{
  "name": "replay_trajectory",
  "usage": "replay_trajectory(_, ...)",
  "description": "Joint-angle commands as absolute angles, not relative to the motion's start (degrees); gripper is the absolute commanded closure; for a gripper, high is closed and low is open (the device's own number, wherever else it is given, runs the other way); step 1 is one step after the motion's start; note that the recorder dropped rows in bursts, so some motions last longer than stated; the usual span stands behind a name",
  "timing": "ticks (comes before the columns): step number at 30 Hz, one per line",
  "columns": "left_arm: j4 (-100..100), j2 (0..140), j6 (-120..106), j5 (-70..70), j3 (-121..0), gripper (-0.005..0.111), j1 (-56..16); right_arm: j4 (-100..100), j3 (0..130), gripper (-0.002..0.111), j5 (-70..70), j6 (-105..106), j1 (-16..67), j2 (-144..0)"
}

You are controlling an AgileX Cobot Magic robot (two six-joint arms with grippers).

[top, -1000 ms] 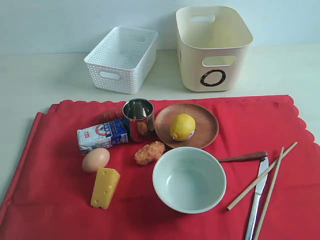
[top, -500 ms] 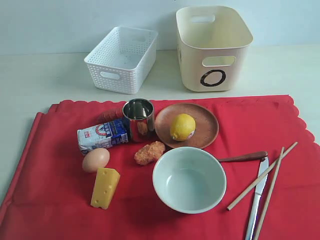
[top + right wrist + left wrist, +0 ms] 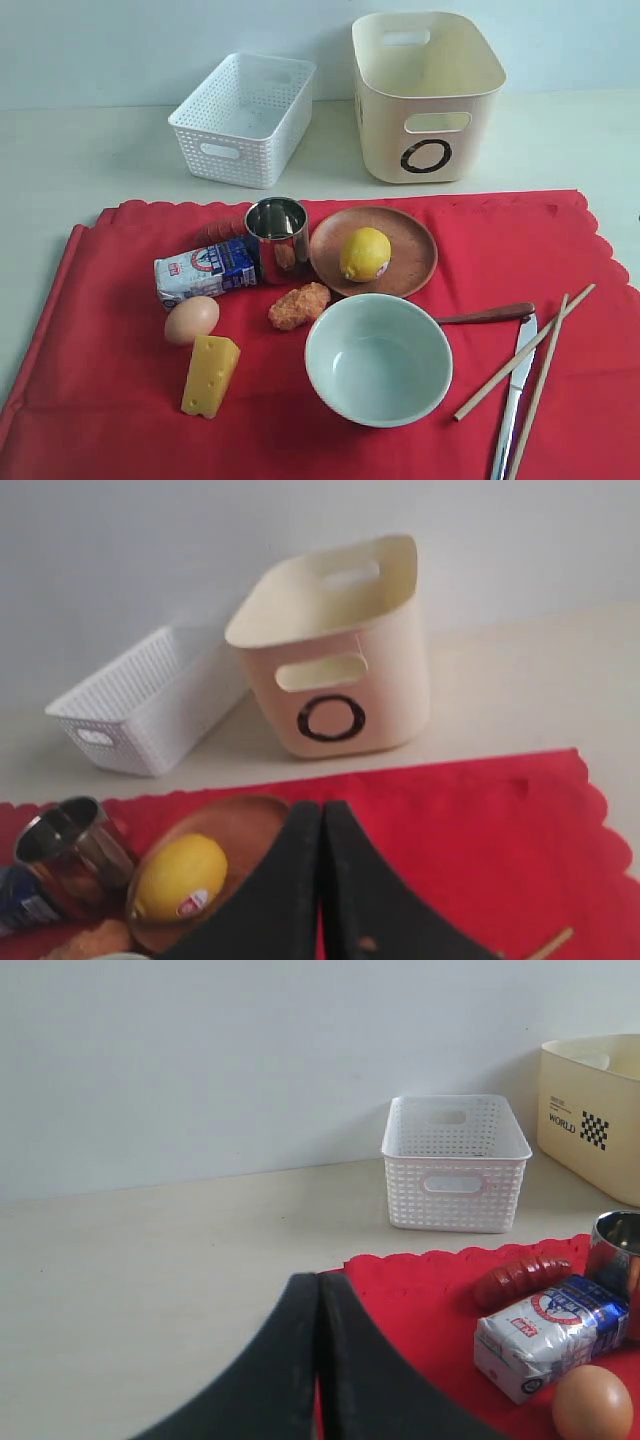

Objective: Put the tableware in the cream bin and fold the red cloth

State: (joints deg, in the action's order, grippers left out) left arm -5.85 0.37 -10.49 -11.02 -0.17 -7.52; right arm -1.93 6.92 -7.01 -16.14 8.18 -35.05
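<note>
Pressing its dark fingers flat together on nothing, the right end effector (image 3: 322, 880) faces the wooden plate (image 3: 255, 818) (a lemon (image 3: 180, 878) sits on it) and, beyond that, the cream bin (image 3: 390, 680). The left end effector (image 3: 320, 1360), likewise clenched and empty, points past the red cloth (image 3: 430, 1290) toward the white basket (image 3: 455, 1165). In the exterior view the bin stands at upper right on the bare surface (image 3: 80, 160). The chopsticks (image 3: 525, 350) lie at lower right, slanting up to the right, so the right arm looks nearer.
</note>
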Motion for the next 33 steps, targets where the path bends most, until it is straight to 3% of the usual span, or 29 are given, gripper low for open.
replay_trajectory(1,-5.88,0.00,-10.32,-10.97,0.00,0.106,-7.27,-1.40,9.13,0.108,-7.16,-17.13,9.26,-45.28)
replay_trajectory(12,-5.88,0.00,-10.32,-10.97,0.00,0.106,-7.27,-1.10,17.63,0.105,-9.13,-17.13,24.07,-66.42)
replay_trajectory(23,-5.88,0.00,-10.32,-10.97,0.00,0.106,-7.27,1.25,29.37,0.065,-8.80,-11.52,32.03,-81.39)
replay_trajectory(33,-5.88,0.00,-10.32,-10.97,0.00,0.106,-7.27,5.44,39.31,0.035,-6.10,-6.61,32.67,-91.01)
